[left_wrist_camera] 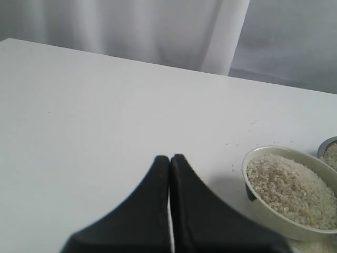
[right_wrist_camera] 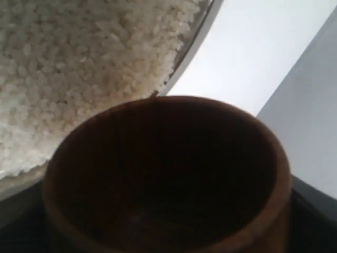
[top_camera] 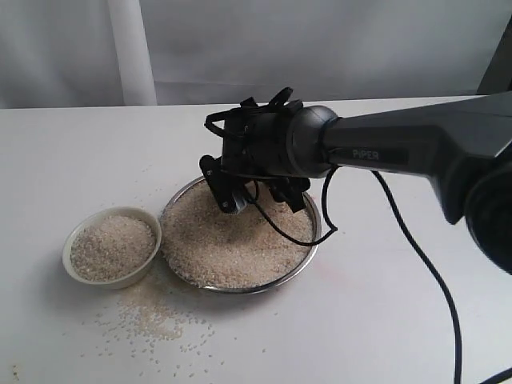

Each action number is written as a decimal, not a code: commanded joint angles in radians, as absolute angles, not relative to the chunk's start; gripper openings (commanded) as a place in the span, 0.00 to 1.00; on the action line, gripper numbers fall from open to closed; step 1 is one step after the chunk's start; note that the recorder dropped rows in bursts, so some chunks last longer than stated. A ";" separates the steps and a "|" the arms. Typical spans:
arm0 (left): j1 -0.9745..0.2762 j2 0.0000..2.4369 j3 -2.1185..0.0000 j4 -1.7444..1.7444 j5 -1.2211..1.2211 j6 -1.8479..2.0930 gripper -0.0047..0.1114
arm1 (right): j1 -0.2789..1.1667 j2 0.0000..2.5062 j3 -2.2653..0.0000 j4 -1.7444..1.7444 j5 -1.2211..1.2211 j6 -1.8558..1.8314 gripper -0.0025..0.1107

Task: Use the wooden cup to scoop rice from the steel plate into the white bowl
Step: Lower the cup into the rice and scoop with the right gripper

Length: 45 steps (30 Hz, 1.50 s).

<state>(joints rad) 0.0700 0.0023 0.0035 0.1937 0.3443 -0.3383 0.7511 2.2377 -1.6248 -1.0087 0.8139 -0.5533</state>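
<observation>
Nearest the exterior cam: loose grains scattered on the table in front of the gap between the vessels, so spill is a live failure mode. Next row: white bowl, rice heaped to about rim level, and beside it the steel plate holding a broad bed of rice. The two rims touch or nearly touch, can't tell which. Further back, the right gripper hangs low over the far part of the plate. Its fingers are spread wide around the wooden cup, pinching its sides as far as I can judge. The cup is mostly hidden in the exterior shot; the wrist cam shows its mouth toward the lens, the inside dark and empty, with the plate edge just beyond. Risks: the bowl has almost no headroom, so another full cup likely overflows. The round cup could twist or slip in the jaws when driven into the rice. A hard dig could shove the plate into the bowl. The cable loop hangs just over the rice and may drag grains or snag the rim. The left gripper is out of the exterior shot, fingers pressed together with nothing between them, near the bowl over bare table. It could clip the bowl if it moves.
</observation>
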 commanded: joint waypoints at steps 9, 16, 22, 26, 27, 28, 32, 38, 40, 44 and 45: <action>0.070 0.000 0.000 0.196 0.337 -0.340 0.04 | 0.756 2.283 -1.631 -1.088 0.774 -0.549 0.02; 0.070 0.000 0.000 0.196 0.337 -0.340 0.04 | 0.775 2.311 -1.631 -1.092 0.755 -0.549 0.02; 0.070 0.000 0.000 0.196 0.337 -0.340 0.04 | 0.791 2.323 -1.631 -1.084 0.743 -0.549 0.02; 0.070 0.000 0.000 0.196 0.337 -0.340 0.04 | 0.807 2.323 -1.631 -1.069 0.735 -0.549 0.02; 0.070 0.000 0.000 0.196 0.337 -0.340 0.04 | 0.814 2.323 -1.631 -1.061 0.731 -0.549 0.02; 0.070 0.000 0.000 0.196 0.337 -0.340 0.04 | 0.818 2.323 -1.631 -1.056 0.726 -0.549 0.02; 0.070 0.000 0.000 0.196 0.337 -0.340 0.04 | 0.831 2.323 -1.631 -1.035 0.705 -0.549 0.02; 0.070 0.000 0.000 0.196 0.337 -0.340 0.04 | 0.851 2.323 -1.631 -0.992 0.695 -0.549 0.02; 0.070 0.000 0.000 0.196 0.337 -0.340 0.04 | 0.856 2.323 -1.633 -0.973 0.689 -0.549 0.02; 0.070 0.000 0.000 0.196 0.337 -0.340 0.04 | 0.867 2.323 -1.673 -0.895 0.682 -0.549 0.02; 0.070 0.000 0.000 0.196 0.337 -0.340 0.04 | 0.870 2.323 -1.687 -0.878 0.682 -0.549 0.02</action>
